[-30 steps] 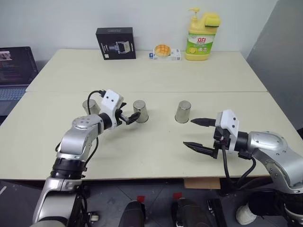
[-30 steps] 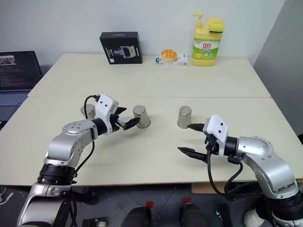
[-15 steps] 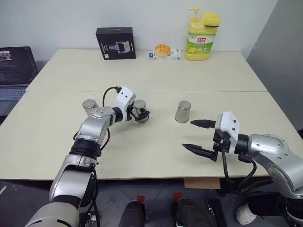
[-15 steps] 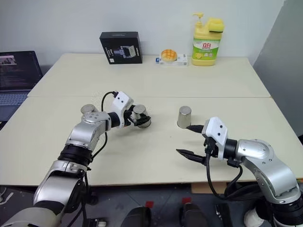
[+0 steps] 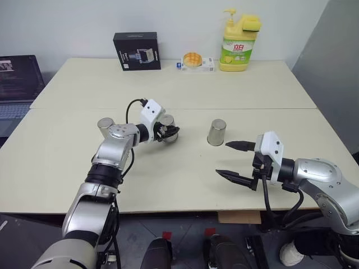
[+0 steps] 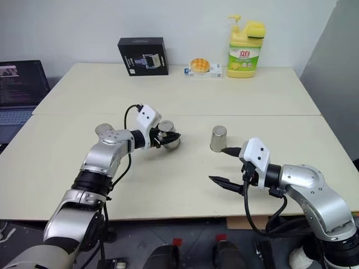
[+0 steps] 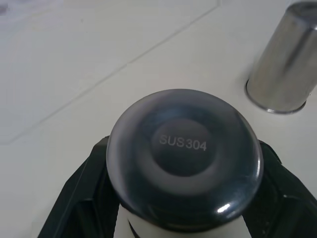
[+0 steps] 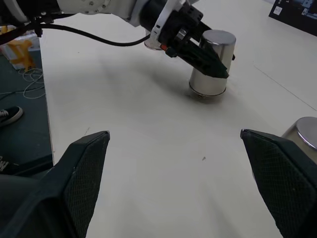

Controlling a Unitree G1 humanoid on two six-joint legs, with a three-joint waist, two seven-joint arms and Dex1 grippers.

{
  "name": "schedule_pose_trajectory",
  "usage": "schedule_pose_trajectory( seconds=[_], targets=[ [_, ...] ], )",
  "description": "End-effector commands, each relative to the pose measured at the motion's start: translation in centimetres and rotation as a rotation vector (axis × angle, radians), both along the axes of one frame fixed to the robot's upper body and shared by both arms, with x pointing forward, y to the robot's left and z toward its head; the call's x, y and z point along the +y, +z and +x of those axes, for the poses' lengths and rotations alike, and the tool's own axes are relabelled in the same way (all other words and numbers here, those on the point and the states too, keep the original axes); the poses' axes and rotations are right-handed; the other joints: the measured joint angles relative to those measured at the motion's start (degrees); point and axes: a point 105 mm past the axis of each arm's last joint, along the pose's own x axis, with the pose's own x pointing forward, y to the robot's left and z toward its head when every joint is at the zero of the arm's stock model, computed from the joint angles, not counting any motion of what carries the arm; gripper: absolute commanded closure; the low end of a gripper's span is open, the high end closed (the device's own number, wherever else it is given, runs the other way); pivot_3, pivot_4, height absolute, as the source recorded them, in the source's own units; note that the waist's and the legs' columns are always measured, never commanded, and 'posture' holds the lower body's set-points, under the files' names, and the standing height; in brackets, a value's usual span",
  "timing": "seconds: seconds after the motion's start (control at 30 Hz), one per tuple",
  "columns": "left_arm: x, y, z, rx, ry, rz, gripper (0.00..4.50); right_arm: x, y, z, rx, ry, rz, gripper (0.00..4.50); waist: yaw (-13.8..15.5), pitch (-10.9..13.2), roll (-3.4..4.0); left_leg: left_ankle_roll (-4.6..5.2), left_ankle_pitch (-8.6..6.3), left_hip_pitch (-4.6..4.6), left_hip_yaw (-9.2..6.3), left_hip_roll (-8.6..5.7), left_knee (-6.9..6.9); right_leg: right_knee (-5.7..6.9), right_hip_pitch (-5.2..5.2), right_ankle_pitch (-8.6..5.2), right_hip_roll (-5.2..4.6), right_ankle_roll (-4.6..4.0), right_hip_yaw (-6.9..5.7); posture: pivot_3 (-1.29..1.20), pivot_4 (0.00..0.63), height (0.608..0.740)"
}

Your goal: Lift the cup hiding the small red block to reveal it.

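The left hand is gripping the middle cup of three steel cups on the cream surface, its two black fingers pressed tight against the cup's sides. The cup is standing upside down; in the right wrist view its rim is resting on or just above the surface — which of the two cannot be told. In the left wrist view the cup's dark round base is facing the camera, stamped SUS304, with a black finger on either side.

A second cup is sitting behind the left forearm, near the robot's left side of the row. A third cup is standing upside down to the right of the held one, well apart from it and untouched. The small red block is not showing under or beside any cup.

The right hand is hovering above the surface near the front edge, fingers spread wide and holding nothing, with the third cup just beyond its upper fingertip.

At the far edge of the surface a black box, a small packet with an orange disc and a yellow soap bottle are standing in a line. A laptop is sitting open off to the left.
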Motion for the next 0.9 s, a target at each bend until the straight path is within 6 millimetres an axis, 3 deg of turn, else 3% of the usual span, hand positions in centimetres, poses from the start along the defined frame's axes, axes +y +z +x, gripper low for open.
schedule_pose_trajectory(
  seconds=[0.03,0.3,0.67,0.87,0.9],
  targets=[
    [1.8,3.6,-1.9,-0.124,0.087,-0.022,1.78,-0.1,1.1,-0.4,-0.045,0.003,0.012,0.00,-0.13,0.00,0.00,0.00,0.00,0.00,-0.06,0.05,0.00,0.00,-0.01,0.00,-0.01,0.00,0.05,0.00,0.150,0.740],
    [6.9,1.6,-3.1,-0.091,0.369,-0.023,1.78,0.0,1.1,0.0,-0.040,0.005,0.015,0.00,0.02,0.00,0.00,-0.10,0.06,0.13,-0.30,0.04,0.01,0.08,0.08,0.03,-0.07,0.05,-0.01,0.00,0.150,0.740],
    [9.3,-1.4,-2.5,-0.002,0.518,-0.069,1.78,0.2,1.2,0.2,-0.040,0.023,0.011,0.00,0.14,0.00,0.00,-0.09,0.07,0.02,-0.29,0.02,0.05,0.00,0.06,0.08,-0.09,0.12,0.04,0.00,0.150,0.740],
    [9.5,-2.1,-2.3,0.030,0.524,-0.083,1.78,0.5,1.3,0.2,-0.040,0.030,0.015,0.00,0.14,0.00,0.00,-0.10,0.07,0.03,-0.29,0.01,0.05,0.02,0.06,0.08,-0.08,0.12,0.00,0.00,0.150,0.740],
    [9.6,-2.1,-2.2,0.028,0.528,-0.079,1.22,0.5,1.3,0.2,-0.040,0.031,0.016,0.00,0.14,0.00,0.00,-0.09,0.07,0.03,-0.28,0.02,0.05,0.02,0.06,0.08,-0.08,0.12,0.00,0.00,0.150,0.740]
  ],
)
